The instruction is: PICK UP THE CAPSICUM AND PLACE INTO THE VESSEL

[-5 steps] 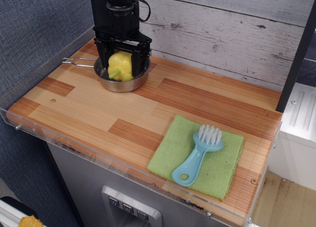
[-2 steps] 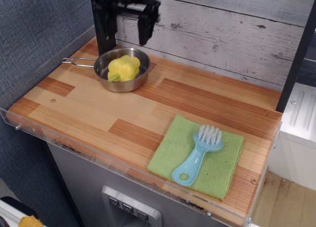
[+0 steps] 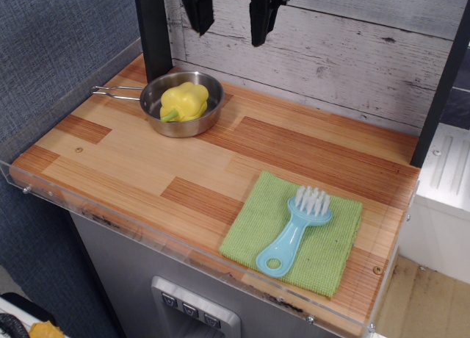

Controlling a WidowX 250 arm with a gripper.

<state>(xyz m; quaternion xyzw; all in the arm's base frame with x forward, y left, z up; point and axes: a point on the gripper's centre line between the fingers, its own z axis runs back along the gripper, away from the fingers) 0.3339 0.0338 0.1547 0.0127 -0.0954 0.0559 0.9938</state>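
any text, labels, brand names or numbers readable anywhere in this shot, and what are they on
None can be read.
The capsicum, vessel, green cloth and blue brush carry no visible print.
The gripper shows no marking.
The small buttons on the grey panel below the counter may bear symbols, but they are too small to read.

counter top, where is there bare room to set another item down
Widest bare patch: the wood between the pan and the green cloth, from the front lip to the plank wall. Also free: the front-left corner below the pan's wire handle. Crowded: the back-left, where the pan holds the pepper and the open gripper hangs above; the brush takes the cloth.
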